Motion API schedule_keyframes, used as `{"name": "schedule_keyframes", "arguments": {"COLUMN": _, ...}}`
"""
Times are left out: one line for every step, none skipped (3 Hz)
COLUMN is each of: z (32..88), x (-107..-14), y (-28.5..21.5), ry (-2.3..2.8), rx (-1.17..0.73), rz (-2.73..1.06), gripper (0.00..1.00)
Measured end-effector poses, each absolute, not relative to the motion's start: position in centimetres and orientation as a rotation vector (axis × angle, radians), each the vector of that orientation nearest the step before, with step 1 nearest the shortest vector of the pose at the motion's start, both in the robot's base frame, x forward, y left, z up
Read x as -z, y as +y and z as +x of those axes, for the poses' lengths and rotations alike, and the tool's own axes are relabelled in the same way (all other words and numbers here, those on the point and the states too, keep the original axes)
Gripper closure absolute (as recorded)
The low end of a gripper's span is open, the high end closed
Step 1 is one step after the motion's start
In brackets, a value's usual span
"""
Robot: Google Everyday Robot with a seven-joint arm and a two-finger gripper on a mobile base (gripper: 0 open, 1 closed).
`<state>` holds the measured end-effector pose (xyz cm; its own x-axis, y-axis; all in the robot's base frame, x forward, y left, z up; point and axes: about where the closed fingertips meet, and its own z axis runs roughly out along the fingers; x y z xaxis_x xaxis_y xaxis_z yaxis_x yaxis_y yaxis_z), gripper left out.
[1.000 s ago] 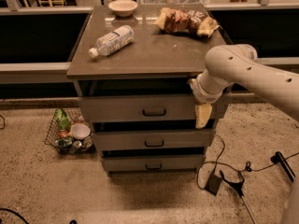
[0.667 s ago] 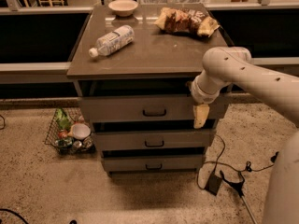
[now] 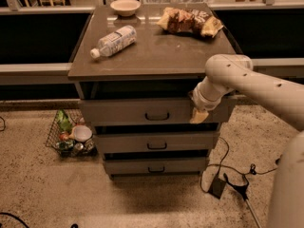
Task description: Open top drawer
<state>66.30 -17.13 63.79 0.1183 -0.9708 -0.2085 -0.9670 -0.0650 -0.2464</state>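
Note:
The top drawer (image 3: 128,111) is the widest grey-brown front of three under the counter top, with a small black bar handle (image 3: 157,116) at its middle. Its front stands a little forward of the cabinet. My gripper (image 3: 198,116) hangs at the drawer's right end, right of the handle and in front of the panel. My pale arm comes in from the right and bends down to it.
Two narrower drawers (image 3: 156,143) sit below. On the counter top (image 3: 156,51) lie a plastic bottle (image 3: 114,41), a bowl (image 3: 125,6) and snack bags (image 3: 190,21). A wire basket (image 3: 69,132) of items stands on the floor at left. Cables and a power brick (image 3: 218,185) lie at right.
My arm and gripper have shifted slightly left and down along the top drawer's right end. The drawer front looks about the same.

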Motion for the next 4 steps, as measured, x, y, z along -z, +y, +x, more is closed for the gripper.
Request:
{"name": "schedule_keyframes", "arguments": {"z": 66.0, "x": -64.0, "y": -17.2, "ry": 1.893, "rx": 0.019, "rz": -2.076, "gripper": 0.72}}
{"name": "schedule_keyframes", "arguments": {"z": 63.6, "x": -64.3, "y": -17.4, "ry": 1.901, "rx": 0.001, "rz": -2.067, "gripper": 0.95}}
{"name": "schedule_keyframes", "arguments": {"z": 63.6, "x": -64.3, "y": -17.4, "ry": 1.901, "rx": 0.001, "rz": -2.067, "gripper": 1.0}}
{"name": "schedule_keyframes", "arguments": {"z": 63.6, "x": -64.2, "y": -17.3, "ry": 1.9, "rx": -0.001, "rz": -2.07, "gripper": 1.0}}
